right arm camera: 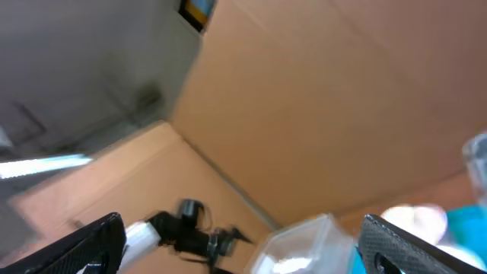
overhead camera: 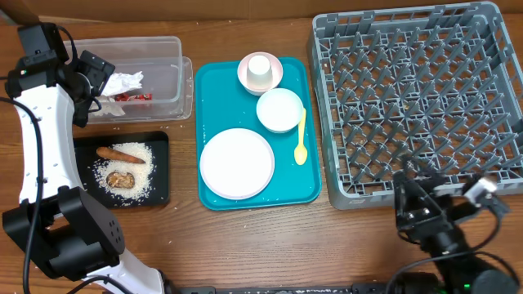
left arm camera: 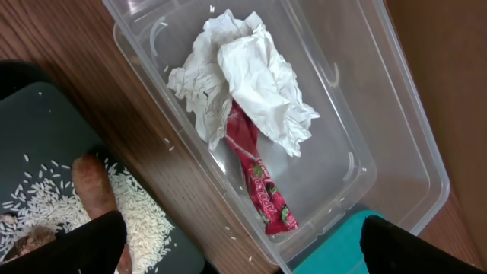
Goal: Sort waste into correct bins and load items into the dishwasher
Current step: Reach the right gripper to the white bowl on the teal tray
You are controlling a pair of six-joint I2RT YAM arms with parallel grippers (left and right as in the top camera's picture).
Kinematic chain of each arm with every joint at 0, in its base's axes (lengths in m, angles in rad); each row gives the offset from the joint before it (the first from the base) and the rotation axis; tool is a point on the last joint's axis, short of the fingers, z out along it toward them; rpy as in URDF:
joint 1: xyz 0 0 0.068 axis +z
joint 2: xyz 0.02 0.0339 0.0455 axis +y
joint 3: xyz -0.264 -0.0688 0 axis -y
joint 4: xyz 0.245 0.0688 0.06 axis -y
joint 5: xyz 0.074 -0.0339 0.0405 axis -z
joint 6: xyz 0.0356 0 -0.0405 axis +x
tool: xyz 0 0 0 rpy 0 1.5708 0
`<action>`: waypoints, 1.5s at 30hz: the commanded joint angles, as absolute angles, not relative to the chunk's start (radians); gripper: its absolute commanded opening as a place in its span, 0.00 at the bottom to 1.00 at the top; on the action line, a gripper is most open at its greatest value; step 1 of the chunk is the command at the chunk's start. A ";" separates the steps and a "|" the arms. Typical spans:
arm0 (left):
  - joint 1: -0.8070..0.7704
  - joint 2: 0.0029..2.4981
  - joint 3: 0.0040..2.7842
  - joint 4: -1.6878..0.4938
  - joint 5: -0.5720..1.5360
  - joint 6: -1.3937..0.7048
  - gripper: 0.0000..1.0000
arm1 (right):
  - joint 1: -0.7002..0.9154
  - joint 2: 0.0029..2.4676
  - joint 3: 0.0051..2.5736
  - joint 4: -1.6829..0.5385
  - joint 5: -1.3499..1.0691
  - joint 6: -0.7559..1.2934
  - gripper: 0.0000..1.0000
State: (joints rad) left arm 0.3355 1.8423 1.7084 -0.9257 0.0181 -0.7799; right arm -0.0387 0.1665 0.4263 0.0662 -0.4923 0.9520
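The clear tub [overhead camera: 167,49] holds the crumpled white napkin [overhead camera: 124,82] and the red wrapper [overhead camera: 135,96]; both also show in the left wrist view, napkin [left arm camera: 243,76] and wrapper [left arm camera: 262,186]. The black tray [overhead camera: 160,163] holds the carrot [overhead camera: 119,153], the brown lump [overhead camera: 121,179] and rice [overhead camera: 139,170]. My left gripper [left arm camera: 240,247] is open and empty above the tub's near edge. The teal tray [overhead camera: 214,77] carries the plate [overhead camera: 237,163], bowl [overhead camera: 279,110], cup [overhead camera: 260,69] in the pink dish [overhead camera: 244,77], and yellow spoon [overhead camera: 301,139]. The grey rack [overhead camera: 421,98] is empty. My right gripper [right arm camera: 240,243] is open and tilted upward.
Cardboard walls [right arm camera: 319,99] stand behind the table. The right arm [overhead camera: 429,220] is moving at the front right, over the rack's front edge. A few rice grains lie on the wood [left arm camera: 171,144] between tub and black tray.
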 commanded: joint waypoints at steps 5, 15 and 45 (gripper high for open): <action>0.332 1.844 1.718 -0.927 0.016 -0.789 1.00 | -0.034 0.687 1.006 -0.477 -0.551 0.344 1.00; 0.332 1.844 1.718 -0.927 0.016 -0.789 1.00 | 0.289 1.444 1.781 -1.205 -0.222 0.141 1.00; 0.332 1.844 1.718 -0.927 0.015 -0.789 1.00 | 0.544 2.077 1.812 -0.841 -0.068 0.431 0.93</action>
State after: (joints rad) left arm 0.3355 1.8423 1.7084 -0.9279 0.0185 -0.7799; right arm 0.5407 2.0464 1.7874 -0.8623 -0.1135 0.4049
